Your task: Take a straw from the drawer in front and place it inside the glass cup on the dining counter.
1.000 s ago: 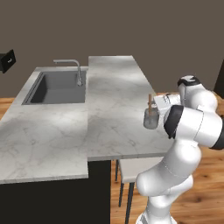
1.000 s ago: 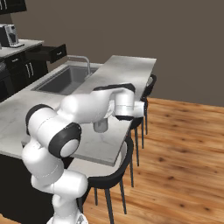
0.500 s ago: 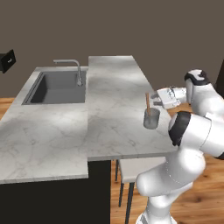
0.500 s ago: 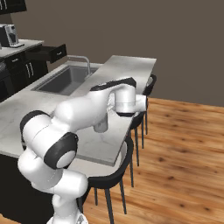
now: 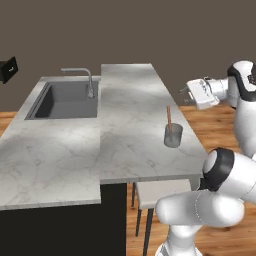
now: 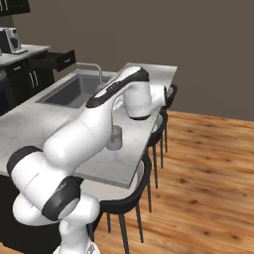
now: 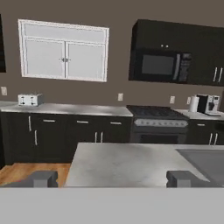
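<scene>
Straw (image 5: 169, 118) upright in glass cup (image 5: 173, 135) on dining counter (image 5: 130, 100); gripper (image 5: 184, 93) w/ fingers apart (empty), off to the side.

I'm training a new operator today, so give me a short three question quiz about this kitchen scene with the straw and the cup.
1. True or false: the straw stands inside the glass cup.
2. Where is the gripper? A) clamped on the cup B) off the dining counter's right edge, apart from the cup C) in the sink
3. Fill in: the drawer by the coffee machine is ____.

Key: 1 true; 2 B; 3 open.
</scene>
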Tool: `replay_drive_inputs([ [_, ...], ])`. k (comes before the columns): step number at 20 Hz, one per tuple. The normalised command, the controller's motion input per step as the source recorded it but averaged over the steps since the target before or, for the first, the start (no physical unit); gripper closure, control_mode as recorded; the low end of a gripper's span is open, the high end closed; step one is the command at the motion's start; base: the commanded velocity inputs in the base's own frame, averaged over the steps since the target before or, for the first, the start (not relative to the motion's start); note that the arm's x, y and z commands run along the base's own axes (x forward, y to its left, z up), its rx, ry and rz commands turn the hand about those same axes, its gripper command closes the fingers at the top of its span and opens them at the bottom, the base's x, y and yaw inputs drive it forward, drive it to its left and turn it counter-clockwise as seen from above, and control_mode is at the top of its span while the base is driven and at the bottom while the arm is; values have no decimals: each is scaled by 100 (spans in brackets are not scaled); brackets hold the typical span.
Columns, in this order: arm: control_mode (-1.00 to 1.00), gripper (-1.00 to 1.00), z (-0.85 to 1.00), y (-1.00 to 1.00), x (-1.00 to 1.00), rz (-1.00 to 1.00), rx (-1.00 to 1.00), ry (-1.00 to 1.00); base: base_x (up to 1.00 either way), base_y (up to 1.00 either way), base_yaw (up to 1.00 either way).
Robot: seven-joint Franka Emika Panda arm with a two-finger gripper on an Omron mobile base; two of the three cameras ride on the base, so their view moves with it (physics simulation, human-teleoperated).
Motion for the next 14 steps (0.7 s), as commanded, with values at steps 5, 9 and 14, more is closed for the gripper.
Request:
replay_drive_inputs([
  [5,-100,-100,96,80,-99,0,-36,0,0,0,0],
  [9,-100,-100,57,99,-100,4,-52,0,0,0,0],
  [14,-100,-100,2,53,-81,14,-54,0,0,0,0],
])
